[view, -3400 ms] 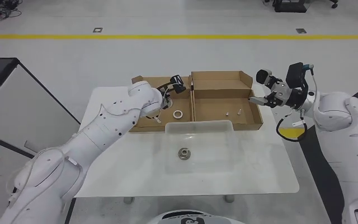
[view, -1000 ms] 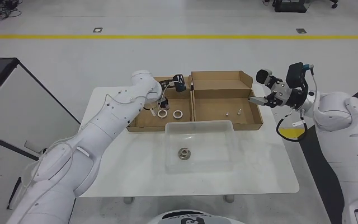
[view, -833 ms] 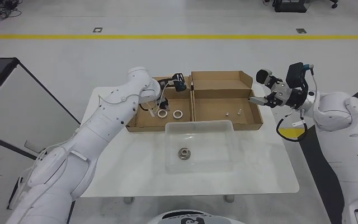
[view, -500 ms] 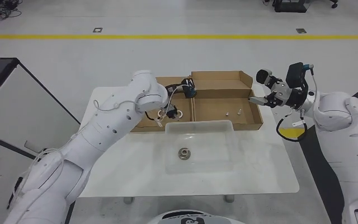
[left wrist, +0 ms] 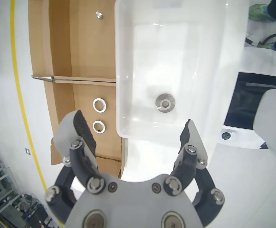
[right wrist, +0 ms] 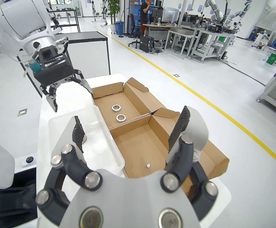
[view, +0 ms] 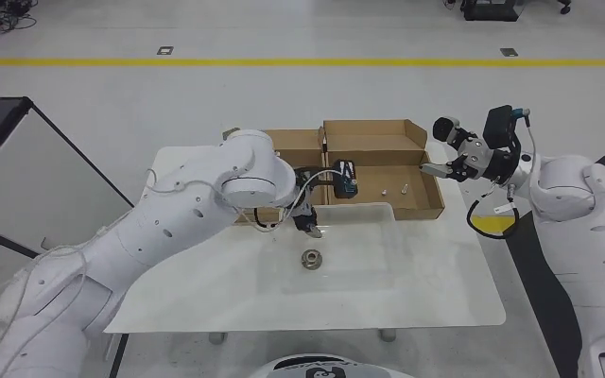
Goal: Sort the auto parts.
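Observation:
A grey metal ring lies on the floor of the clear plastic bin. Two silver rings rest in the left compartment of the cardboard box. Small bolts sit in its right compartment. My left gripper hangs open and empty above the bin's left end, near the box edge. My right gripper is open and empty, held in the air past the box's right end.
The white table has bare surface in front of and to the right of the bin. The box's raised flaps stand along its far side. A black-framed panel stands off the table's left.
A second ring has appeared in the left compartment since the earliest frame. My left arm has swung from that compartment to above the bin. The right arm has stayed still.

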### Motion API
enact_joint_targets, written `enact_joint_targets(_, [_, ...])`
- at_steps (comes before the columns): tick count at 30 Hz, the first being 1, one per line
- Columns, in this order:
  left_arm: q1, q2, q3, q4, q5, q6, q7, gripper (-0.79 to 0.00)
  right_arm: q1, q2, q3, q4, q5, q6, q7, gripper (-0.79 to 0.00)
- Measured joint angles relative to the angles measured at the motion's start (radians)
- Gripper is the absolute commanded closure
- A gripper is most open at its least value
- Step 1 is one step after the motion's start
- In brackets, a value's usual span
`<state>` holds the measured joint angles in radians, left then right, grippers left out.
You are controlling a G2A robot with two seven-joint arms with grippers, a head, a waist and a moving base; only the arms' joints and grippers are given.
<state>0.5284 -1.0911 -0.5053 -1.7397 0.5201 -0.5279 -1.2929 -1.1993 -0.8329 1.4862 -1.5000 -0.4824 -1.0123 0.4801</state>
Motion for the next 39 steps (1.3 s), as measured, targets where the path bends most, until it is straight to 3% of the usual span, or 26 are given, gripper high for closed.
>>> enact_joint_targets(4, [0.009, 0.036, -0.022, -0.025, -0.089, -0.085, 0.085, -0.785, 0.000, 0.000, 0.000, 0.000, 0.000, 0.000, 0.000, -0.785])
enact_joint_targets(8, [0.021, 0.068, -0.023, -0.056, -0.047, -0.149, 0.149, -0.785, 0.000, 0.000, 0.000, 0.000, 0.000, 0.000, 0.000, -0.785])
enact_joint_targets(16, [0.054, 0.115, 0.008, -0.087, -0.022, -0.170, 0.171, -0.785, 0.000, 0.000, 0.000, 0.000, 0.000, 0.000, 0.000, -0.785])
enact_joint_targets(22, [0.084, 0.122, 0.037, -0.091, 0.025, -0.166, 0.168, -0.785, 0.000, 0.000, 0.000, 0.000, 0.000, 0.000, 0.000, -0.785])
enact_joint_targets(29, [0.091, 0.101, 0.069, -0.087, 0.006, -0.103, 0.171, -0.785, 0.000, 0.000, 0.000, 0.000, 0.000, 0.000, 0.000, -0.785])
enact_joint_targets(39, [0.091, 0.101, 0.069, -0.087, 0.008, -0.103, 0.171, -0.785, 0.000, 0.000, 0.000, 0.000, 0.000, 0.000, 0.000, -0.785])
